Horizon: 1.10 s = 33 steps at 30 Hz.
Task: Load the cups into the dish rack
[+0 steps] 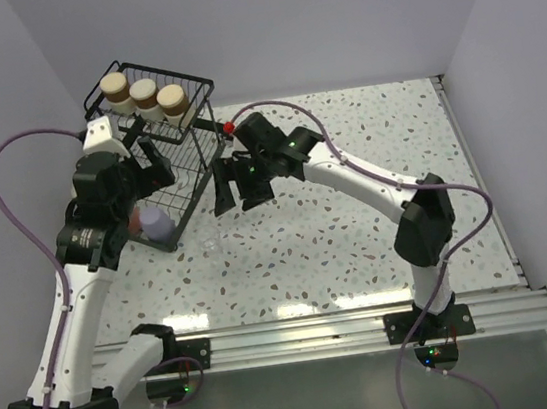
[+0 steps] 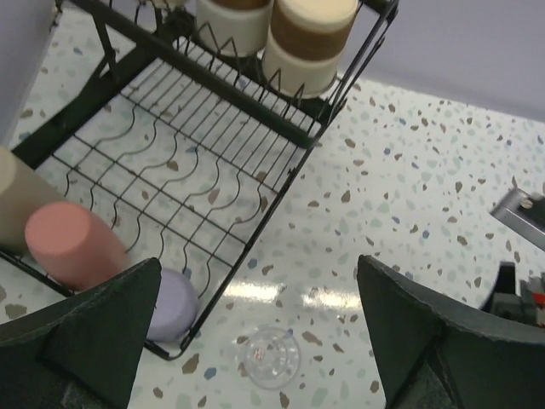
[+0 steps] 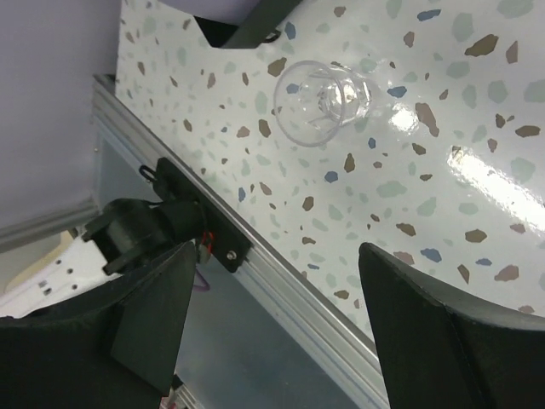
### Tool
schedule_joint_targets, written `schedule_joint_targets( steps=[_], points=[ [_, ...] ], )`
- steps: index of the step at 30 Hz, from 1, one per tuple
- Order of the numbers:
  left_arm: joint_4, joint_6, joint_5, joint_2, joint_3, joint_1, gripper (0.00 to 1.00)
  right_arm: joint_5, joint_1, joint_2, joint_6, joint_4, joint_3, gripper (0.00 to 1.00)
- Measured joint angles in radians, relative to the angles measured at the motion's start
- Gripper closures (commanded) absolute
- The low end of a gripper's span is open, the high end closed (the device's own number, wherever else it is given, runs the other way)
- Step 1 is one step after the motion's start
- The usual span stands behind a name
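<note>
The black wire dish rack stands at the table's back left. Three cups with cream and brown banded sides stand in its upper basket. On the lower tier lie a red-pink cup, a tan cup and a lavender cup. A clear glass cup stands on the table just outside the rack's front corner. My left gripper hangs open above the rack's lower tier, holding nothing. My right gripper is open and empty, just right of the rack.
An aluminium rail runs along the table's near edge, with the arm bases bolted to it. Walls close in the back and both sides. A small red thing sits behind the right wrist. Purple cables loop off both arms.
</note>
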<state>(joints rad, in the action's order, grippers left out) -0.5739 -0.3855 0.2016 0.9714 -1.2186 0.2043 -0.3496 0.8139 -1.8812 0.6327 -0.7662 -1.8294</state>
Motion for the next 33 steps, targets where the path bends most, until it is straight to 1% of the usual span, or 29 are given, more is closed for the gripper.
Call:
schedule_joint_targets(
  steps=[5, 8, 18, 21, 25, 26, 32, 33],
  points=[
    [-0.108, -0.035, -0.032, -0.044, 0.080, 0.000, 0.02, 0.011, 0.028, -0.184, -0.034, -0.064, -0.134, 0.21],
    [-0.155, -0.050, -0.049, -0.065, 0.112, 0.000, 0.02, 0.029, 0.039, -0.253, -0.050, -0.085, -0.188, 0.21],
    [-0.206, -0.069, -0.098, -0.148, 0.170, 0.000, 0.03, 0.047, 0.065, -0.352, -0.038, -0.088, -0.196, 0.27],
    [-0.212, -0.068, -0.108, -0.156, 0.185, 0.000, 0.04, 0.054, 0.073, -0.362, -0.024, -0.085, -0.196, 0.31],
    [-0.219, -0.068, -0.120, -0.161, 0.196, 0.000, 0.04, 0.075, 0.082, -0.364, -0.003, -0.071, -0.196, 0.39],
    [-0.222, -0.068, -0.121, -0.162, 0.196, 0.000, 0.04, 0.080, 0.084, -0.366, 0.002, -0.068, -0.196, 0.43],
    [-0.233, -0.066, -0.125, -0.188, 0.196, 0.000, 0.04, 0.114, 0.087, -0.401, 0.036, -0.050, -0.196, 0.50],
    [-0.236, -0.065, -0.125, -0.194, 0.196, 0.000, 0.04, 0.121, 0.087, -0.406, 0.041, -0.048, -0.196, 0.54]
  ],
)
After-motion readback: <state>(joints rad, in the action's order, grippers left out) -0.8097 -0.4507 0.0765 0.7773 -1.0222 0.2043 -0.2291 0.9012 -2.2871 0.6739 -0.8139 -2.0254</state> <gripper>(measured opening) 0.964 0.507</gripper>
